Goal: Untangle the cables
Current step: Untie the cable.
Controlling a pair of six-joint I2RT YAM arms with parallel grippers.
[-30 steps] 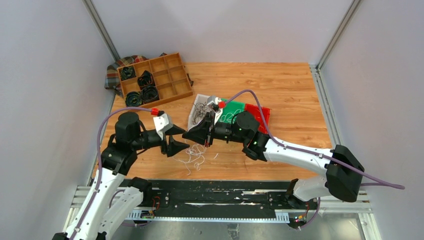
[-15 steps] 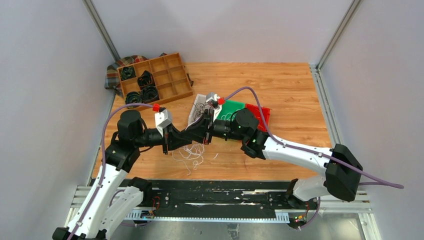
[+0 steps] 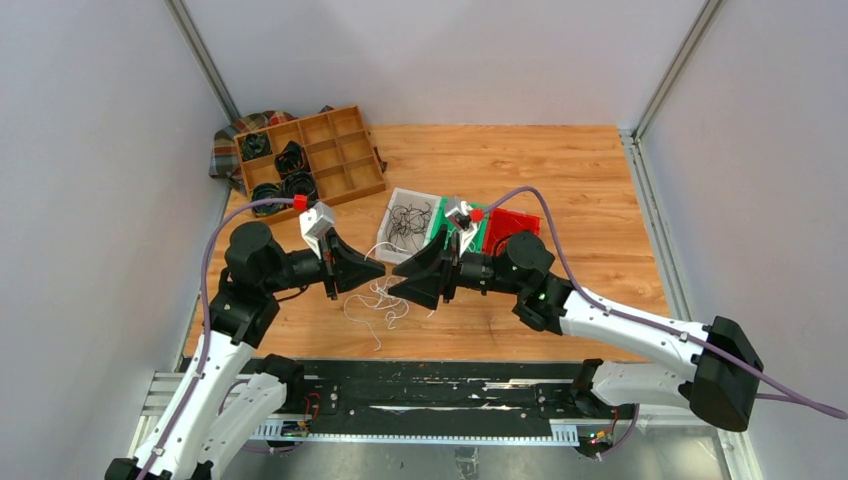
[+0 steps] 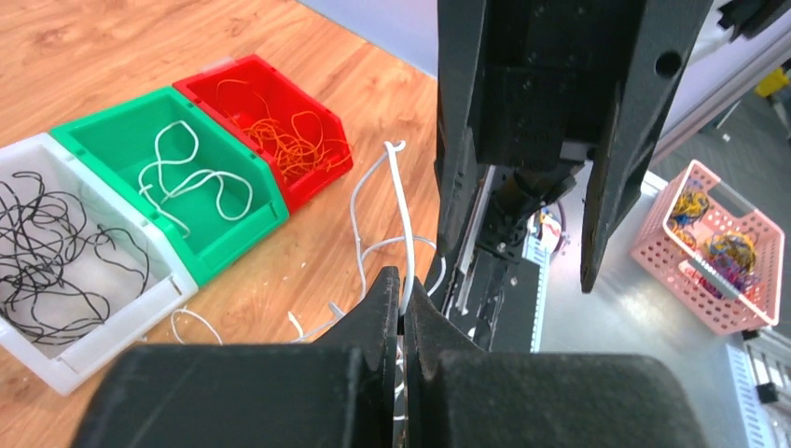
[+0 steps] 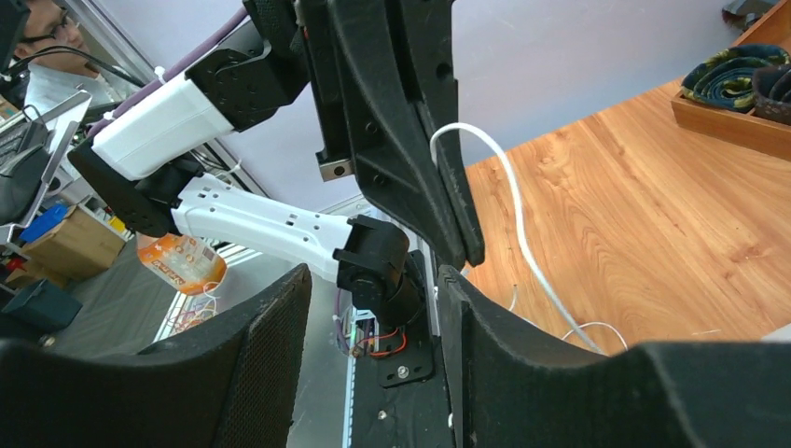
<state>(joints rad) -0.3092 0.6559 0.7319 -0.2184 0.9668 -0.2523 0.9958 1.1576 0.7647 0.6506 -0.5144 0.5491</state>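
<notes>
R arm [image 3: 620, 320] back, L [image 3: 378, 272] on cable [image 4: 403, 215]

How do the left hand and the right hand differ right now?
The black two-finger left hand is shut, pinching a thin white cable; the black two-finger right hand is open, gripping nothing. The left hand points rightward, the right hand leftward. Both hover tip to tip over the wooden table.

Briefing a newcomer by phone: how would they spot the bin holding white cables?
On the wooden table stands a row of three open bins. Take the middle one: the green bin, between the white bin of black cables and the red bin of orange cables.
</notes>
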